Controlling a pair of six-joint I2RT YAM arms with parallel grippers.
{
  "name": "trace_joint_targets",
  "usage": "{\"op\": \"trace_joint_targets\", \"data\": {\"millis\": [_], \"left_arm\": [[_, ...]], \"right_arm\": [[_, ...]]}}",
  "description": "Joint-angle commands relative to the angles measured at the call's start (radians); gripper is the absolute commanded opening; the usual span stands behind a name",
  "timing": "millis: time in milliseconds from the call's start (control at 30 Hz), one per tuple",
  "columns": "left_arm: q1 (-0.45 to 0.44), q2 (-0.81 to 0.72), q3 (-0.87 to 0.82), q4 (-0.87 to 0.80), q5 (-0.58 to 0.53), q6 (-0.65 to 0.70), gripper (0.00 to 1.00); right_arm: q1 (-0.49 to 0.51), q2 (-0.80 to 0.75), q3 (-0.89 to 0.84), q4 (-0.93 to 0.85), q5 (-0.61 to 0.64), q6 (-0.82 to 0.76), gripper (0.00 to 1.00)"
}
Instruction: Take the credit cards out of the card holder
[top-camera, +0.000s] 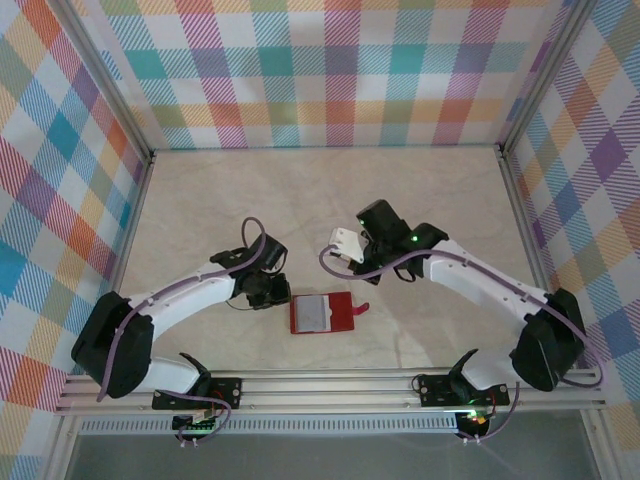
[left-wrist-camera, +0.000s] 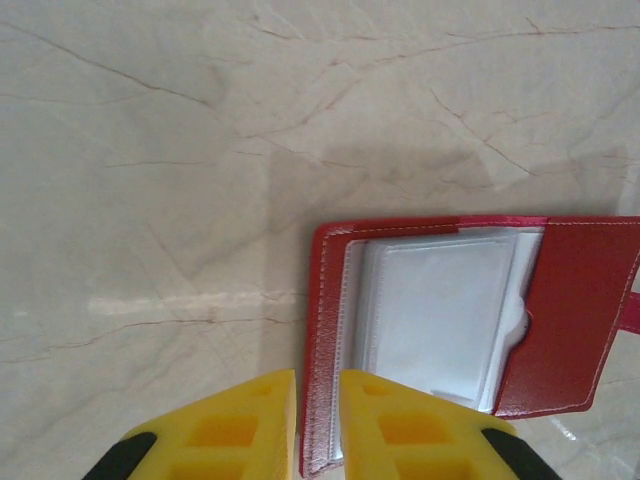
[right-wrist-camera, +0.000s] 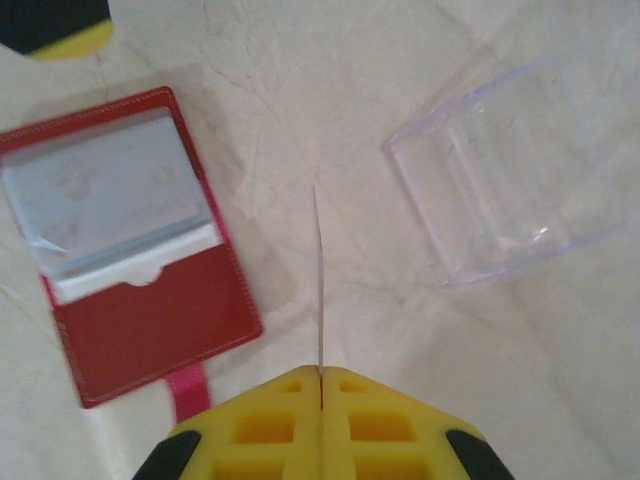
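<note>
The red card holder lies open on the table, its grey clear pockets facing up. A pale card shows inside the pocket. My left gripper stands at the holder's left edge. Its yellow jaws are a narrow gap apart, with the red border beneath them. My right gripper is shut on one of the credit cards, seen edge-on as a thin line. It holds that white card above the table, behind and to the right of the holder.
A clear plastic box sits on the marble table ahead and to the right of my right gripper. The holder's pink snap tab sticks out on its right side. Checked walls close in the back and sides.
</note>
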Motion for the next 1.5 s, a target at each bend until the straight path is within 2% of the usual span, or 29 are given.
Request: {"op": "trace_joint_targets", "data": {"millis": [0,300,767,1100,1467], "left_arm": [[0.033,-0.032,-0.030,-0.043,0.018,0.030,0.20],[0.057,-0.065,-0.106,-0.008,0.028,0.021,0.22],[0.060,-0.098,-0.142,-0.006,0.023,0.014,0.23],[0.072,-0.102,-0.149,-0.011,0.029,0.023,0.23],[0.080,-0.108,-0.151,-0.016,0.029,0.026,0.23]], "right_arm": [[-0.008,0.066,0.084,-0.088,0.035,-0.238,0.00],[-0.041,0.279,0.345,-0.195,0.050,-0.409,0.00],[-0.071,0.592,0.663,-0.331,0.044,-0.484,0.00],[-0.085,0.701,0.738,-0.406,0.021,-0.479,0.00],[-0.084,0.670,0.717,-0.445,-0.006,-0.436,0.00]]}}
